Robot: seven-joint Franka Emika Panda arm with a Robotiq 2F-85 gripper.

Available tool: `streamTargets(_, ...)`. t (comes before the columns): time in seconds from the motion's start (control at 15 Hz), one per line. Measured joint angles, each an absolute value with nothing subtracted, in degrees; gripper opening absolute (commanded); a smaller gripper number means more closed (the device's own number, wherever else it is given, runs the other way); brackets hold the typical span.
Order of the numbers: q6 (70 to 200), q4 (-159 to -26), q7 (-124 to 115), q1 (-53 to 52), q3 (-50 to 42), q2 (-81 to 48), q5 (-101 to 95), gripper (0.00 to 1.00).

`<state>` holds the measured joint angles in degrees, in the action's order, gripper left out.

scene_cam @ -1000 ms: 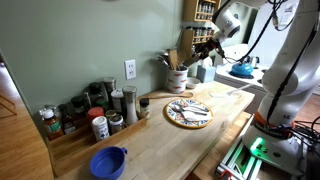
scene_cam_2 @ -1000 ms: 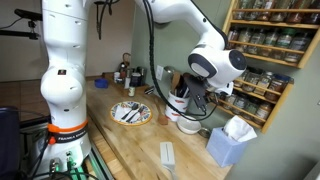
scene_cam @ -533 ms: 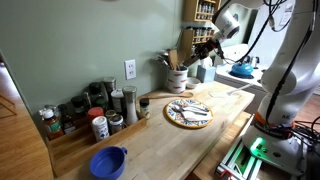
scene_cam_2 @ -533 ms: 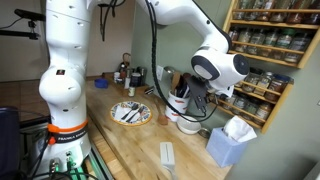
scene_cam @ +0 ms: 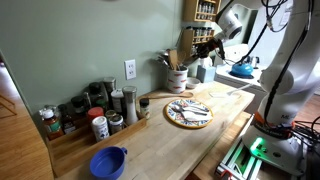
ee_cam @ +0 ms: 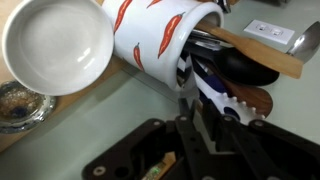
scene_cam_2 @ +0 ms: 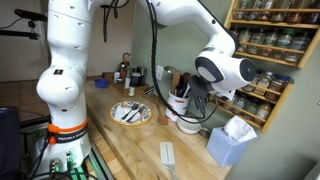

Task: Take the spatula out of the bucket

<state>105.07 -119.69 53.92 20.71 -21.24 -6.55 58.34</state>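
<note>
In an exterior view the arm's wrist housing [scene_cam_2: 225, 72] has turned slightly above the bucket [scene_cam_2: 181, 110], the gripper [scene_cam_2: 194, 100] staying almost where it was.

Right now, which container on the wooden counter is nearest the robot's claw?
The whitish cylindrical pot full of utensils, right beside the gripper; the blue handled bowl sits at the counter's far end.

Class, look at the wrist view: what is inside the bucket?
Utensils stick out of the bucket: a wooden spatula and dark tools. Their lower ends are hidden by its wall.
</note>
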Motion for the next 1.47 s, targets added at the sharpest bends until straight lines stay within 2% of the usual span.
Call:
streamTargets(0.07, 104.6, -119.6, 53.9, 20.8, -21.2, -6.7, 58.4, 0.00)
streamTargets(1.47, 97.3, -118.6, 49.9, 23.6, -23.2, -2.1, 57.1, 0.00)
